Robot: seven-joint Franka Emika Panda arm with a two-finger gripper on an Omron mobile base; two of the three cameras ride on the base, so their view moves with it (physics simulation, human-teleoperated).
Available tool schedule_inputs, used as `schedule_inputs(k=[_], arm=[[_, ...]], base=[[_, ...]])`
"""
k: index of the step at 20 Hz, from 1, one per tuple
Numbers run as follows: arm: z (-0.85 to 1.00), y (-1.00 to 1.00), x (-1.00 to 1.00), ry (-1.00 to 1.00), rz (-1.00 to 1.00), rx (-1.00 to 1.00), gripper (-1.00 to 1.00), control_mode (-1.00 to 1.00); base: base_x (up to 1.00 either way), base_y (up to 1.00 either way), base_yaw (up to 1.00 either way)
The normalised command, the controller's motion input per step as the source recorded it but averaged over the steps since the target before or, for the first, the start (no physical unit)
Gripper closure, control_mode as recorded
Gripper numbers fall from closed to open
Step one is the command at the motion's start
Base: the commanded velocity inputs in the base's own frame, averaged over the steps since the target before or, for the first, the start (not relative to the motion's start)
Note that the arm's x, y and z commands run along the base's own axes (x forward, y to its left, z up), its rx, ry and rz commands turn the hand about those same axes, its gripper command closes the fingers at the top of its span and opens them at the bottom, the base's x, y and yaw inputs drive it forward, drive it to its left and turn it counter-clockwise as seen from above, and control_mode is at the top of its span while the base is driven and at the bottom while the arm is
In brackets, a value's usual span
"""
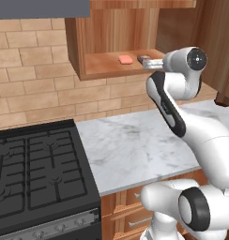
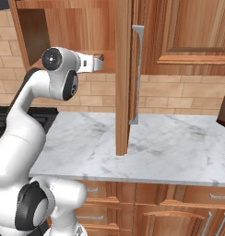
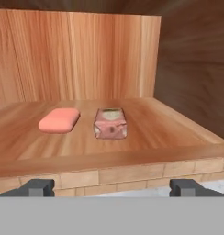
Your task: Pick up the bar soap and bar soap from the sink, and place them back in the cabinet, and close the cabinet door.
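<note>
Two soaps lying in the open cabinet (image 1: 95,65).
The pink soap (image 3: 59,120) and the wrapped soap (image 3: 110,123) are seen side by side, apart, on the shelf; the fingers (image 3: 111,187) are spread, holding nothing.

Place: a home kitchen, rendered.
Cooking: a black gas stove (image 1: 39,173) is set into the counter run.
Surfaces: a white marble countertop (image 1: 135,145) is backed by a tan brick wall (image 1: 27,79).
Storage: wooden wall cabinets (image 2: 188,32) and drawer fronts (image 2: 179,203) are fitted.
</note>
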Motion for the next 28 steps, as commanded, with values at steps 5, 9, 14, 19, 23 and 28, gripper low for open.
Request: schedule_inputs(k=[5,9,14,19,23,28], arm=[[0.19,0.0,-0.31,0.0,0.0,0.0,-1.0,-1.0],[0.17,0.0,-0.28,0.0,0.0,0.0,-1.0,-1.0],[0.08,0.0,-0.46,0.0,0.0,0.0,-1.0,-1.0],[0.02,0.0,-0.56,0.0,0.0,0.0,-1.0,-1.0],[0.0,-0.02,-0.68,0.0,0.0,0.02,-1.0,-1.0],[0.05,-0.03,-0.6,0.0,0.0,0.01,-1.0,-1.0]], base=[[0.0,0.0,0.0],[0.0,0.0,0.0],[0.0,0.0,0.0],[0.0,0.0,0.0],[0.0,0.0,0.0],[0.0,0.0,0.0]])
